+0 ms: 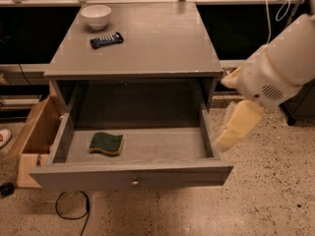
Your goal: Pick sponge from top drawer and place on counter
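The sponge (106,143), dark green on top with a yellow layer below, lies flat in the front left of the open top drawer (98,177). The drawer is pulled well out, with a small round knob (134,183) on its front. The grey counter (147,43) is the cabinet's top above it. My white and yellow arm comes in from the right. Its gripper end (222,140) hangs just outside the drawer's right wall, well right of the sponge and holding nothing that I can see.
A white bowl (96,16) and a dark blue remote-like gadget (106,40) sit on the counter's back left. A tan cardboard box (37,132) stands on the floor left of the drawer. A black cable (71,210) loops on the speckled floor below the drawer.
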Available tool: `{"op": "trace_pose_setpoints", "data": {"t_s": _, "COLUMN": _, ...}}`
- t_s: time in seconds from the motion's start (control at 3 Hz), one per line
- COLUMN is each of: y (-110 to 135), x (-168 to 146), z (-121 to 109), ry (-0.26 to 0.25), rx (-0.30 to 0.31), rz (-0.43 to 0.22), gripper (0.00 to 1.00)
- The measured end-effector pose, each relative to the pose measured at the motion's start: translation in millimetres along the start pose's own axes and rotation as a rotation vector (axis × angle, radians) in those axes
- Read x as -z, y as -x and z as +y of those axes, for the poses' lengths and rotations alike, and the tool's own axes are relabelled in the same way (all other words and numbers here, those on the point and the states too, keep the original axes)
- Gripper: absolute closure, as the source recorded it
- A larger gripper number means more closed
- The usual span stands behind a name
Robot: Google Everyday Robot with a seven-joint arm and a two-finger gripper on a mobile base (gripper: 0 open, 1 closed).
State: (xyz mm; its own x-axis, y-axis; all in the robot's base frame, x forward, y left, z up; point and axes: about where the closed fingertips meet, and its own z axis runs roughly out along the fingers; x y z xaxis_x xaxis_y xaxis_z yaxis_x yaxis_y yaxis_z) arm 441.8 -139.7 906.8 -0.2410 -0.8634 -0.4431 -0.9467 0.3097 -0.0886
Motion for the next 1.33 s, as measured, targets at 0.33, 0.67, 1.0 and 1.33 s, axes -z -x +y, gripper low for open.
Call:
{"op": "trace_pose_setpoints", "data": {"t_s": 0.33, "y": 40.6, "x": -70.0, "z": 15.0, "ry": 0.06, "rx": -0.076, "rz": -0.101, "gripper": 0.0}}
{"op": "trace_pose_setpoints", "data": {"t_s": 0.67, "y": 53.8, "x": -79.4, "z": 5.7, "ry": 0.019, "rx": -0.097, "rz": -0.144, "gripper": 0.0}}
{"op": "trace_pose_setpoints", "data": {"t_s": 1.0, "y": 53.8, "x": -79.4, "z": 5.6, "ry": 0.019, "rx": -0.096, "rz": -0.144, "gripper": 0.0}}
{"op": "trace_pose_setpoints", "data": {"t_s": 1.33, "y": 58.5, "x": -116.8, "z": -1.3, "ry": 0.037, "rx": -0.104, "rz": -0.134, "gripper": 0.0}}
